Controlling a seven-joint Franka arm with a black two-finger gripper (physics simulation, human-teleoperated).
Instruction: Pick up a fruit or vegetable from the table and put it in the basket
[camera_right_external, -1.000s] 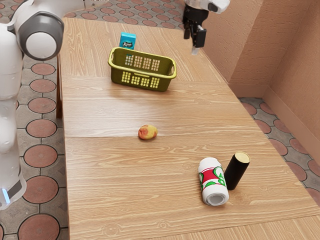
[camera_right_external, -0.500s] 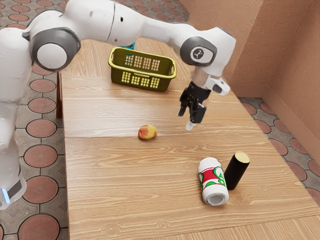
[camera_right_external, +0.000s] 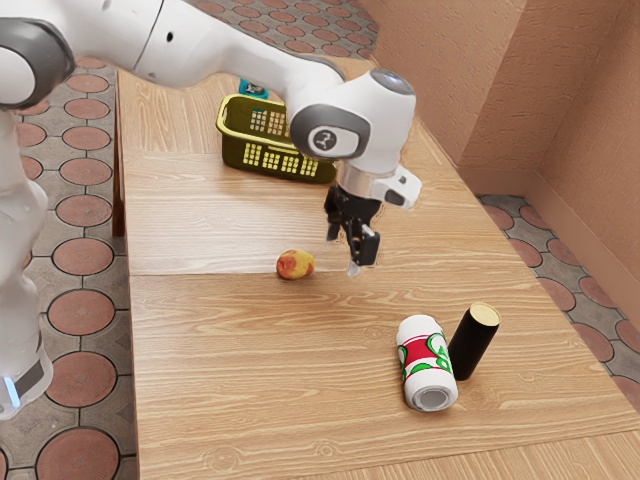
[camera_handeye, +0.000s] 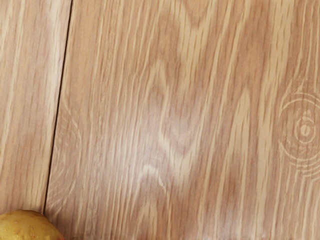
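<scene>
My gripper (camera_right_external: 343, 252) hangs above the table with its two fingers apart and nothing between them, on the exterior view's right of the red-and-yellow fruit (camera_right_external: 295, 265). The fruit rests on the wooden table (camera_right_external: 240, 350), not touched by the fingers. Part of the same fruit (camera_handeye: 26, 228) appears yellow in the wrist view, beside a dark seam in the wood. Farther back on the table stands the olive-green basket (camera_right_external: 236, 153), its far right end partly hidden behind my arm.
A white can with red and green markings (camera_right_external: 426, 362) lies close to a black cylinder with a pale top (camera_right_external: 474, 342), both toward the exterior view's lower right. A blue box (camera_right_external: 252, 89) is behind the basket.
From the table's far side my gripper has come down and forward, then moved toward the exterior view's left, closer to the fruit. The fruit, basket and can have stayed put.
</scene>
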